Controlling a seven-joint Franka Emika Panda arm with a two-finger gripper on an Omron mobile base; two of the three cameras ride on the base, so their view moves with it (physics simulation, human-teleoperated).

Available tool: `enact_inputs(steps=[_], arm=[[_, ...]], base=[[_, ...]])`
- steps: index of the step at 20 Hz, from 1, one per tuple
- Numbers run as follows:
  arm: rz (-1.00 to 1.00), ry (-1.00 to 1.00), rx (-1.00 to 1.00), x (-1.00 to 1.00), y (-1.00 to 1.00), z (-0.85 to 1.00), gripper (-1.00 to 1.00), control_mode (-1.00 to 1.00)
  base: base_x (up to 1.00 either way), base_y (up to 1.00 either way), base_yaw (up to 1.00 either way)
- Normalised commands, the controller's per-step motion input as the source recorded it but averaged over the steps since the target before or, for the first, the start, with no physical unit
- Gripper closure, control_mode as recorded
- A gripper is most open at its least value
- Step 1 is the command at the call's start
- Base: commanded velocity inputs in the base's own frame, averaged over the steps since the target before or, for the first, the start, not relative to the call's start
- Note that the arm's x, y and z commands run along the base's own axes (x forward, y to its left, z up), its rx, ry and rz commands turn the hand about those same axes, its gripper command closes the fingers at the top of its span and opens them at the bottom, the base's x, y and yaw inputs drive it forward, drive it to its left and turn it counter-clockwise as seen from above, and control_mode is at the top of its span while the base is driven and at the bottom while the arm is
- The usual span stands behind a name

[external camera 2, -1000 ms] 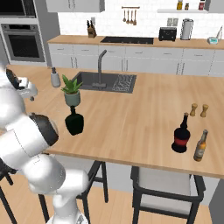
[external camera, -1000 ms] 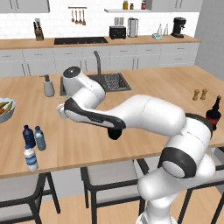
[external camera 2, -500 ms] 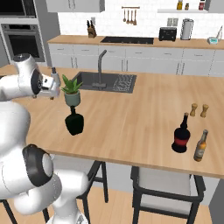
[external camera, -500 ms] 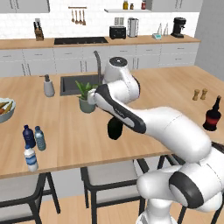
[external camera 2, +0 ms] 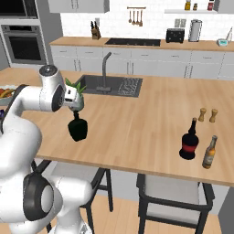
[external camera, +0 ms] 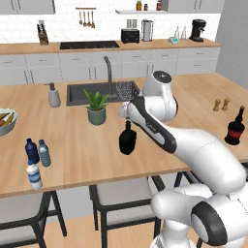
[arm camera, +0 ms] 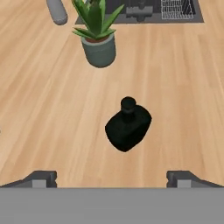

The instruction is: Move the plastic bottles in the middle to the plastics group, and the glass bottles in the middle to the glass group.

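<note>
My arm has swung across from the left and my claw (arm camera: pixel 112 177) now hangs spread wide and empty above the black bottle (arm camera: pixel 128 125), so the glass bottle looks like my first pick. It stands upright on the bench (arm camera: pixel 183 109), below and between my fingertips, untouched, with the potted plant (arm camera: pixel 98 37) just beyond it.

White tiled wall (external camera: pixel 97 29), grey cabinets (external camera 2: pixel 151 68), wooden island (external camera 2: pixel 151 119), stools (external camera: pixel 121 196)

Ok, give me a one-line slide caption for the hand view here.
Open tool hovers above the squat black glass bottle on the wooden counter, potted plant and sink beyond.
</note>
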Motion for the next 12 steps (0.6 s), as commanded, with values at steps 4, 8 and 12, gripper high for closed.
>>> enact_inputs(steps=[4,8,12], arm=[[0.03,0.00,0.00,0.34,-0.45,-0.15,-1.00,-1.00],[0.00,0.00,0.00,0.30,-0.29,-0.24,-1.00,-1.00],[0.00,0.00,0.00,0.20,0.10,-0.25,-1.00,-1.00]], base=[[0.00,0.00,0.00],[0.00,0.00,0.00],[0.00,0.00,0.00]])
